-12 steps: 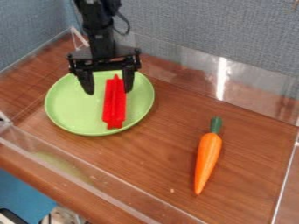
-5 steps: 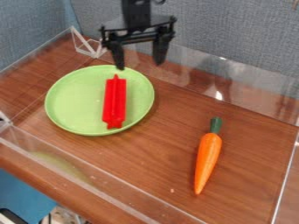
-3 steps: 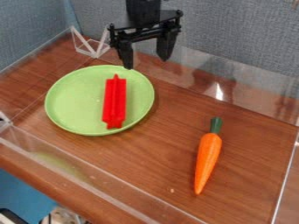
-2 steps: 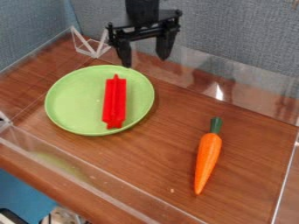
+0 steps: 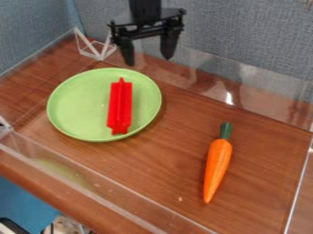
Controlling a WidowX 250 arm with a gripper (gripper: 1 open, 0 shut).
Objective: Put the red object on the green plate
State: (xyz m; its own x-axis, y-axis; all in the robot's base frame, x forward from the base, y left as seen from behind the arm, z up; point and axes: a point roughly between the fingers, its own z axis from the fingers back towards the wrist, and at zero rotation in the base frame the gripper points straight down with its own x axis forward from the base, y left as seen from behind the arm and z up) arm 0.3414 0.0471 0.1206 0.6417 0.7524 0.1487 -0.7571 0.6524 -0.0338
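Red bar (image 5: pixel 119 104): lies flat on the green plate (image 5: pixel 73 114), a little right of the plate's middle. Its long axis runs roughly from the far rim toward the near rim. Whole length sits inside the rim; nothing touches it.

Green plate: round, shallow, lime-coloured, on the left half of the wooden tabletop (image 5: pixel 171 137). Bare plate surface shows on both sides of the bar, more on the left.

Claw (image 5: pixel 145 50): black, pointing straight down, hanging above the far edge of the table beyond the plate's far-right rim. The two fingers stand wide apart, with nothing between them. Fingertips (image 5: pixel 124 57) are clear of the plate and the bar, no contact visible.

Arm: dark column rising from the claw and leaving the top of the view.

Carrot (image 5: pixel 217 167): orange with a green top, lying on the right side of the tabletop, well apart from the plate. Green end points away from the camera, tip toward the near edge.

Surround: clear plastic walls (image 5: pixel 244 78) along the table edges; grey-blue cloth backdrop (image 5: pixel 244 27) behind. Small white wire-like item (image 5: pixel 86 41) at the far left corner, too small to tell what it is.
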